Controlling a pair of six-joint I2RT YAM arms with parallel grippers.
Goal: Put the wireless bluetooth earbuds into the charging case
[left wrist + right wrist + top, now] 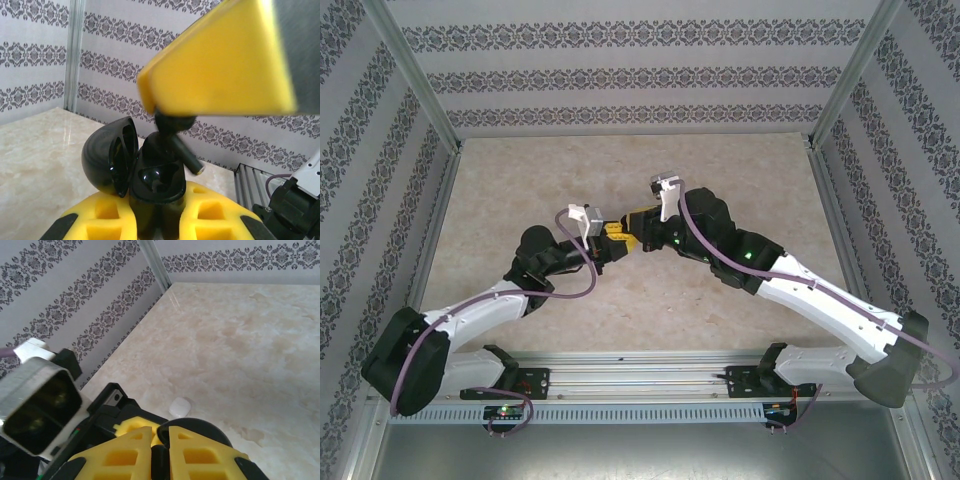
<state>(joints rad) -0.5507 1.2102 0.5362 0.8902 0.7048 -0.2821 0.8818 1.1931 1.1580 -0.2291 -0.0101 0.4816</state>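
Glossy black charging case [160,182], lid open, clamped in left tool [158,221]; right tool [161,455] pinches a black stemmed earbud [185,152].

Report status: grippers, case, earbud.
Left gripper shut on open black case. Right gripper shut on black earbud, over case opening. Small white object on table, apart.

A pale, marbled beige bench [620,170] with a slight sheen is closed in on three sides by walls [640,60] papered in light grey stripes with dark ornamental bands. Slim aluminium posts [415,78] rise at its two far corners, leaning outward in the top view. Along the near edge runs a silver metal rail [640,378], with a white slotted cable duct [620,410] just below it.
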